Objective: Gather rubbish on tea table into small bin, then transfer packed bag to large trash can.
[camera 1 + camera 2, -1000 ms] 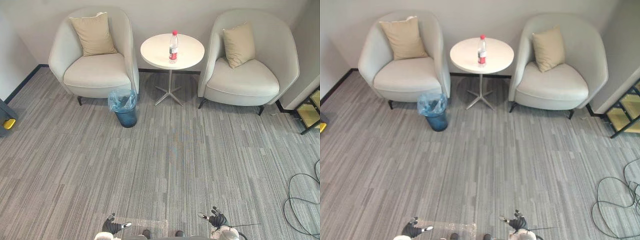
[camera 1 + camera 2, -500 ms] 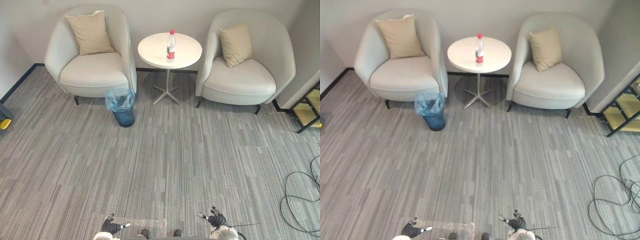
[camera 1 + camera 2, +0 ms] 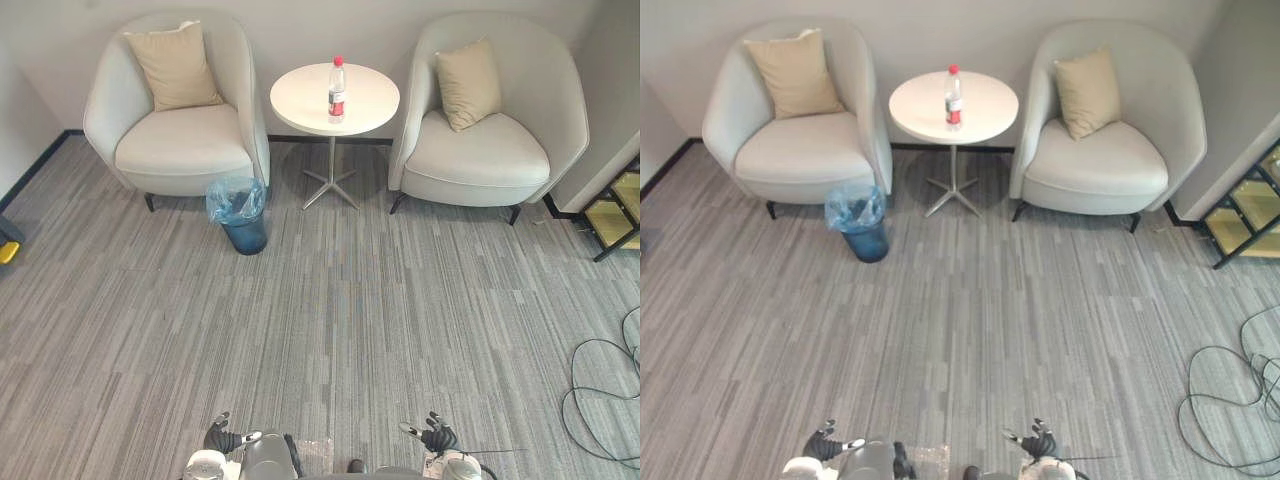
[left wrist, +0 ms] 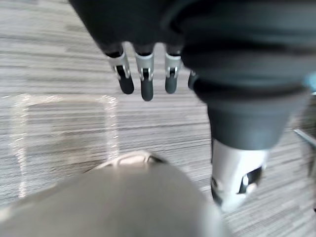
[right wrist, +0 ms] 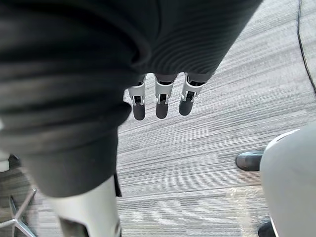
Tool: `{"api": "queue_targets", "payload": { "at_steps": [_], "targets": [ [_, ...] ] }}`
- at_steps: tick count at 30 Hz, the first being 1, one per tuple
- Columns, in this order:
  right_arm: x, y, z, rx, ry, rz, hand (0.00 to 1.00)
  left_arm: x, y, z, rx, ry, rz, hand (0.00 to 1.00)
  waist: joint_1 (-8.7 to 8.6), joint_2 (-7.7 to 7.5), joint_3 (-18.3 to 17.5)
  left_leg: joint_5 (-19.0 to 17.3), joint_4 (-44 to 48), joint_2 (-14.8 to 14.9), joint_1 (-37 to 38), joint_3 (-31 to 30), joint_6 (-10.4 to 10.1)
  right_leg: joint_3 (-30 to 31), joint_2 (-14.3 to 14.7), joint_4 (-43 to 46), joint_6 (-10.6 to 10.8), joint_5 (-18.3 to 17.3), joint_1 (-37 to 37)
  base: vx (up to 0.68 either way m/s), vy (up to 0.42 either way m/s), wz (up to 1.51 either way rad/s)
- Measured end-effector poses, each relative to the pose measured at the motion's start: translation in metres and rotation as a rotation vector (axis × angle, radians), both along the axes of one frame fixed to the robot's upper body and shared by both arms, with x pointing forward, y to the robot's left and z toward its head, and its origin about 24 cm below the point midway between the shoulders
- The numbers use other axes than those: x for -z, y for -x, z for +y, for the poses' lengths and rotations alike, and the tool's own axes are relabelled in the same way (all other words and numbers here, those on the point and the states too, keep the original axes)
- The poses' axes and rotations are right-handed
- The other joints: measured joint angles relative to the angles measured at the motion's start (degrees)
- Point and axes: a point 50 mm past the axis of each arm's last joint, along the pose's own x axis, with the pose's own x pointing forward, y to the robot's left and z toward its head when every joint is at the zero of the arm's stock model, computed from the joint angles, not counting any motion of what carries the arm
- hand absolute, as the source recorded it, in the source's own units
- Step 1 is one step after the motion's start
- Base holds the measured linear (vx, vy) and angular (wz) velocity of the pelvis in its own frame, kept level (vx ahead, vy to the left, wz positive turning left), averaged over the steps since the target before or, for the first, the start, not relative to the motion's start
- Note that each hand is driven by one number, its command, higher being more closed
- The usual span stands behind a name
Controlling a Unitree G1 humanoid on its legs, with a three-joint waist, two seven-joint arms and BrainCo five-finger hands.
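Left eye view: far across the grey carpet (image 3: 350, 320), a round white bench (image 3: 300, 100) between a left armchair (image 3: 175, 150) and a right armchair (image 3: 480, 150). On the bench, near its middle, one bottle (image 3: 336, 92), upright, red cap on. Down on the carpet to the near left of the bench, just beside the left armchair, the small bin (image 3: 243, 215) with a blue liner (image 3: 232, 196) puffed over its rim. At the near edge, left hand (image 3: 222, 438) and right hand (image 3: 435, 437), low, well apart from bench and bin alike.

Right eye view: same layout, nothing yet in the bin that can be made out.

Left wrist view: fingers (image 4: 146, 84) straight, hanging over bare carpet, thumb apart, holding nothing.

Right wrist view: fingers (image 5: 163, 103) likewise straight and relaxed, empty, carpet beyond.

Risks from here, by judgement: a long walk in first, so a drifting approach could end too far left and knock the light bin over or shove it under the armchair. Tall, narrow bottle too: brushed by straight fingers instead of being wrapped, likely to topple, roll off the round edge and away across the carpet. Loose liner may fold inward under a dropped bottle, making the later bag lift awkward.
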Motion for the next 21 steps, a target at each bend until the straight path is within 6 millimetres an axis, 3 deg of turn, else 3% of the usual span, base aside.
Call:
{"api": "queue_targets", "payload": {
  "at_steps": [2, 3, 5, 6, 7, 9, 11, 12, 13, 14, 15, 17, 18, 19, 21],
  "targets": [
    [0.000, -0.001, 0.000, 0.001, 0.001, 0.001, 0.00, -0.001, -0.003, 0.001, -0.007, -0.006, -0.014, 0.00, 0.20, -0.39, 0.37, -0.28, -7.37, -1.75, -1.90, 0.44, 0.24, 0.71, -1.99, 0.23, 0.69, -0.67, 0.18, 0.24, 0.111, -0.21],
    [-0.001, -0.004, 0.001, -0.001, 0.000, -0.001, 0.00, -0.003, -0.006, 0.002, -0.017, -0.010, -0.024, 0.00, 0.21, -0.74, 1.30, 1.62, -16.47, -4.42, -2.17, 0.33, 0.34, 1.08, -4.13, 0.63, 1.77, -1.77, 0.62, 0.21, 0.114, -0.19],
    [-0.002, -0.007, 0.000, -0.005, 0.003, -0.008, 0.00, -0.002, -0.006, -0.001, -0.030, 0.000, -0.028, 0.00, 0.47, -0.47, 1.41, 6.99, -30.55, -7.26, -1.25, -0.56, -1.77, 2.29, -5.79, 0.48, 3.23, -3.25, 0.32, 0.28, 0.184, -0.43],
    [-0.003, -0.011, -0.002, -0.009, 0.011, -0.015, 0.00, 0.000, -0.001, -0.005, -0.052, 0.018, -0.015, 0.00, 1.25, 0.82, 1.38, 10.55, -35.31, -6.90, -0.87, -2.45, -0.48, 4.23, -5.37, 0.64, 4.58, -4.67, 0.34, 0.39, 0.297, -0.80],
    [-0.003, -0.013, 0.001, -0.008, 0.004, -0.019, 0.00, 0.000, 0.000, 0.000, -0.083, 0.017, -0.017, 0.00, 1.95, 0.12, 1.68, 11.68, -32.60, -7.93, -1.21, -3.22, 1.86, 5.11, -6.36, 0.69, 4.11, -5.98, 1.20, 0.37, 0.287, -0.74],
    [-0.003, -0.014, 0.011, -0.015, -0.019, -0.023, 0.00, -0.002, -0.003, 0.006, -0.084, 0.002, -0.026, 0.00, 2.18, -1.71, 1.39, 9.13, -28.78, -9.10, -2.77, -3.21, 4.05, 5.77, -7.70, 3.98, 5.41, -6.85, 0.54, 0.45, 0.240, -0.25],
    [-0.006, -0.023, 0.020, -0.042, -0.037, -0.055, 0.00, -0.004, -0.007, 0.007, -0.080, -0.004, -0.035, 0.00, 2.60, -2.59, 1.59, 5.37, -28.23, -9.47, -0.87, -1.36, 4.78, 7.74, -8.72, 23.45, 8.58, -7.83, -8.41, 0.49, 0.231, -0.24],
    [-0.006, -0.024, 0.022, -0.052, -0.039, -0.059, 0.00, -0.004, -0.007, 0.008, -0.081, -0.006, -0.034, 0.00, 2.73, -2.78, 1.61, 5.17, -28.78, -9.60, 0.46, -0.57, 4.58, 8.01, -8.99, 27.85, 10.35, -7.46, -10.02, 0.41, 0.179, -0.43],
    [-0.007, -0.027, 0.025, -0.063, -0.045, -0.067, 0.00, -0.003, -0.004, 0.008, -0.083, -0.016, -0.026, 0.00, 2.79, -3.12, 1.54, 3.64, -30.48, -10.58, 5.26, 0.47, 4.82, 9.11, -9.24, 40.25, 15.21, -5.66, -13.72, 0.41, 0.134, -0.45],
    [-0.008, -0.029, 0.026, -0.072, -0.044, -0.075, 0.00, -0.003, -0.004, 0.007, -0.070, -0.017, -0.024, 0.00, 2.65, -3.06, 1.57, 2.38, -32.61, -11.52, 10.04, 1.18, 4.74, 8.55, -9.48, 49.40, 16.69, -4.61, -16.21, 0.41, 0.120, -0.42],
    [-0.009, -0.030, 0.026, -0.076, -0.043, -0.079, 0.00, -0.003, -0.004, 0.006, -0.063, -0.017, -0.022, 0.00, 2.47, -2.95, 1.55, 2.11, -33.41, -11.81, 11.73, 1.25, 4.76, 7.38, -9.78, 52.14, 16.01, -4.66, -17.12, 0.41, 0.097, -0.24],
    [-0.013, -0.038, 0.025, -0.090, -0.037, -0.108, 0.00, -0.004, -0.012, -0.002, -0.018, -0.010, -0.037, 0.00, 1.36, -2.04, 1.34, 2.28, -37.91, -12.65, 19.15, 1.20, 5.66, -2.74, -13.21, 57.85, 9.88, -6.87, -22.04, 0.47, 0.052, 0.03],
    [-0.014, -0.040, 0.025, -0.093, -0.037, -0.113, 0.00, -0.004, -0.015, -0.004, -0.011, -0.005, -0.043, 0.00, 1.24, -1.83, 1.45, 2.30, -38.43, -12.51, 20.24, 1.06, 5.69, -4.35, -13.48, 57.32, 9.07, -7.48, -22.79, 0.52, -0.025, 0.20],
    [-0.017, -0.047, 0.025, -0.101, -0.035, -0.139, 0.00, -0.005, -0.023, -0.016, 0.013, 0.020, -0.062, 0.00, 0.74, -1.04, 1.95, 2.30, -39.31, -11.23, 22.32, 0.49, 5.68, -8.29, -13.26, 53.32, 6.97, -8.82, -25.09, 0.33, -0.066, 0.18],
    [-0.022, -0.055, 0.026, -0.113, -0.032, -0.169, 0.00, -0.005, -0.027, -0.030, 0.022, 0.054, -0.073, 0.00, -0.12, 0.05, 2.64, 2.29, -39.29, -8.96, 24.06, -0.36, 5.66, -10.46, -11.60, 45.60, 6.22, -9.03, -28.05, 0.44, -0.148, 0.19]
  ]
}}
